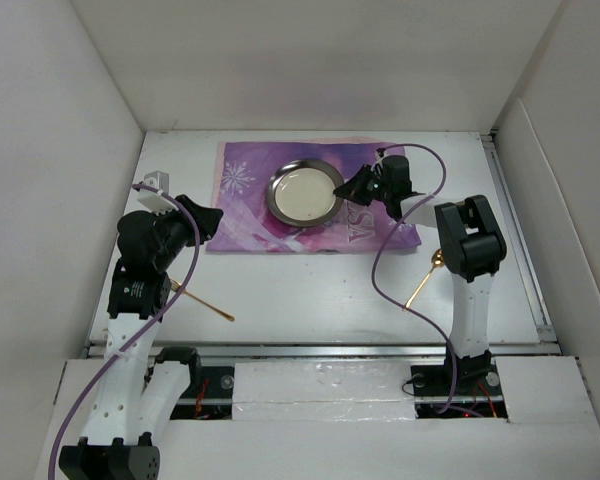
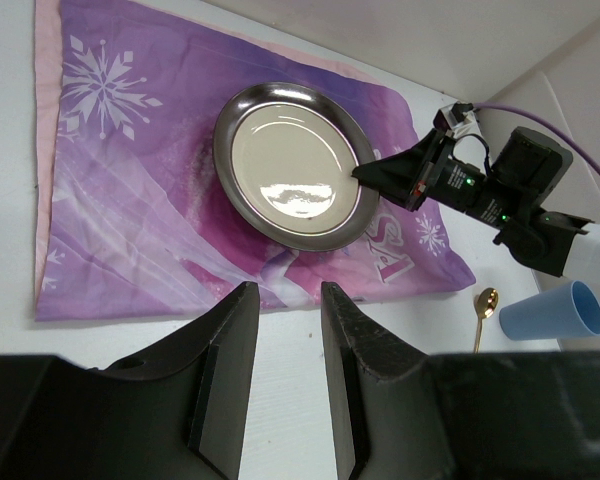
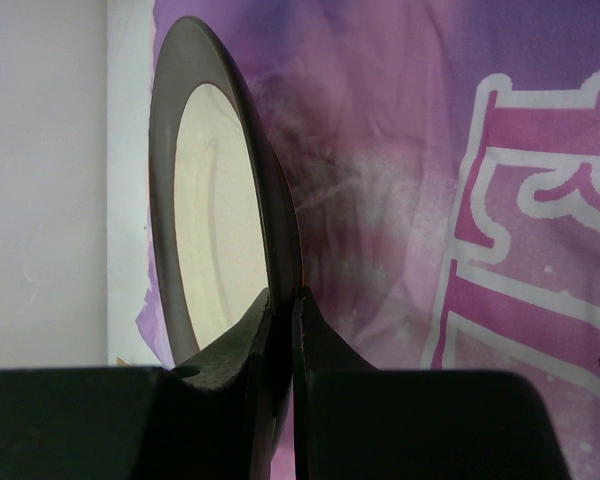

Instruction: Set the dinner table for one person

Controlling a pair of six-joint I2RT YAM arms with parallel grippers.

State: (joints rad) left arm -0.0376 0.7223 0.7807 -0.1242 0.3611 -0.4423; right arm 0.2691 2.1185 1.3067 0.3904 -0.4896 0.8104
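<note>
Top external view: right gripper (image 1: 352,187) pinches the rim of a round silver metal plate (image 1: 305,192) tilted over a purple snowflake-printed placemat (image 1: 250,215).
The placemat lies at the far side of the large white dinner table (image 1: 310,290). At the mat's left edge the left gripper (image 1: 212,218) hovers, jaws partly apart and empty. A gold spoon (image 1: 423,282) lies on bare tabletop to the right.

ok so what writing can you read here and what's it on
"SA": pink letters, sideways in the top view, on the purple placemat; the right arm hides the rest.
left wrist view: the same "SA"; right wrist view: only cut-off pink letters on that placemat, unreadable.
plate, cup: no writing.
</note>
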